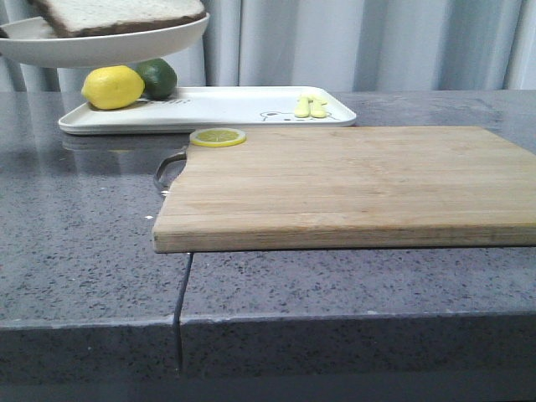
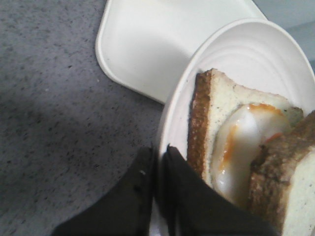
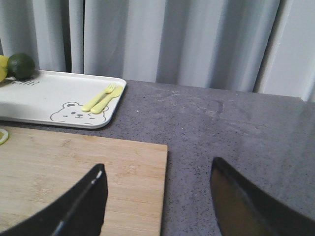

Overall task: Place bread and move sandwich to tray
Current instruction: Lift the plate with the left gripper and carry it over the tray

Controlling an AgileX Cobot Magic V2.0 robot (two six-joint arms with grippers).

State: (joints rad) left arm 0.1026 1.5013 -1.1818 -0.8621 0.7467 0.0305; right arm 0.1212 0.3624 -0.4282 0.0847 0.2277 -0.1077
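The left fingers (image 2: 158,162) pinch the rim of the round plate (image 2: 256,54), which hangs in the air above the left end of the tray (image 1: 226,107). On the plate lies the sandwich (image 2: 236,147), egg between brown-crusted slices. The right fingers (image 3: 157,196) are spread wide over the edge of the cutting board (image 1: 352,184) and the grey surface (image 1: 92,268). On the tray sit a lemon (image 1: 113,87), a lime (image 1: 157,78) and a small yellow fork and spoon (image 1: 310,106); a lemon slice (image 1: 218,137) rests on the board's corner.
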